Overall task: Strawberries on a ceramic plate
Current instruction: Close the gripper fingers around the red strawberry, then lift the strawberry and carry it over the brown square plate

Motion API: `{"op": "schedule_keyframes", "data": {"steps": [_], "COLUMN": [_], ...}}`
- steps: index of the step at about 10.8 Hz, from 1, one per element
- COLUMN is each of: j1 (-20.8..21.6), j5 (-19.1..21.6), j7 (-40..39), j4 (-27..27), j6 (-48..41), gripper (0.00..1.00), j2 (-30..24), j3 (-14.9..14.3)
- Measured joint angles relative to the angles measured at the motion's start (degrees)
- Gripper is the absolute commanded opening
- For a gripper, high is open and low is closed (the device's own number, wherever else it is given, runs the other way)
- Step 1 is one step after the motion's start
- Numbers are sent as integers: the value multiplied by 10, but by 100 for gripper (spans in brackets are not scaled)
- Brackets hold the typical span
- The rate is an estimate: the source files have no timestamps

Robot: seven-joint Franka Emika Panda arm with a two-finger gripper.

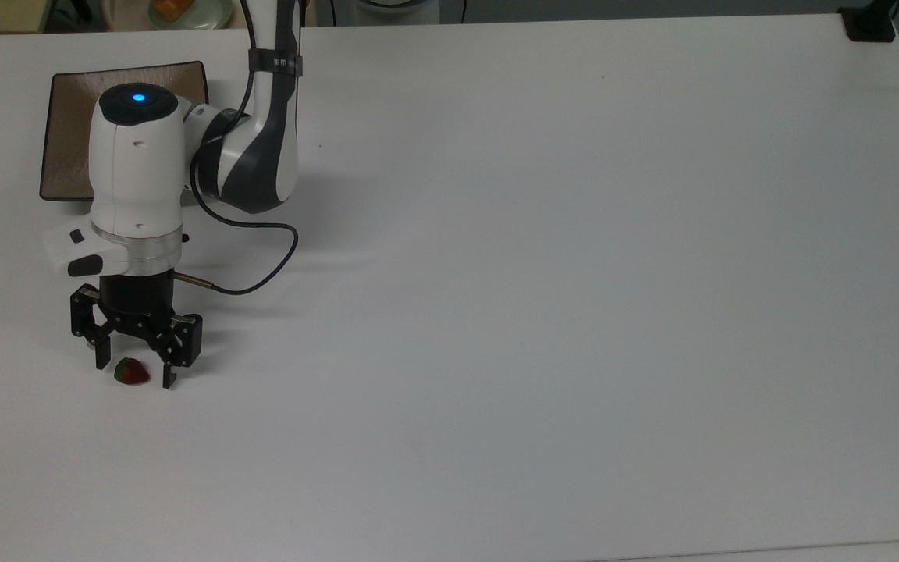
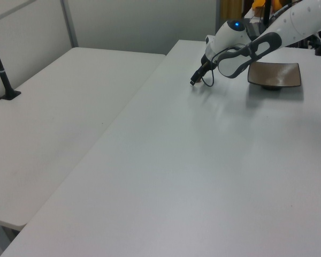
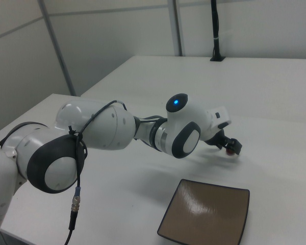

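Note:
A tiny dark red strawberry (image 1: 131, 372) with a green cap lies on the white table at the top view's lower left. My gripper (image 1: 134, 374) is open and low over the table, one finger on each side of the berry. The right view shows a sliver of red strawberry (image 3: 229, 150) beside the gripper (image 3: 233, 149). In the left view the gripper (image 2: 193, 82) hides the berry. The square taupe-brown ceramic plate (image 1: 67, 133) sits behind the arm, partly covered by it; it also appears as plate (image 2: 275, 75) and plate (image 3: 206, 216).
A round pale plate with orange food (image 1: 180, 11) sits beyond the table's far edge in the top view. A black post base (image 1: 869, 25) stands at the table's far right corner. White tabletop (image 1: 559, 297) stretches to the top view's right.

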Motion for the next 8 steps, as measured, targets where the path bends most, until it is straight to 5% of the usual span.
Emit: {"op": "schedule_keyframes", "data": {"steps": [1, 3, 8], "j1": [-2, -3, -4], "j5": [0, 0, -3], "j7": [-5, -8, -19], "j4": [3, 4, 12], "j6": [0, 0, 0], "gripper": [18, 13, 11], "j2": [0, 0, -11], "j3": [0, 0, 0]}}
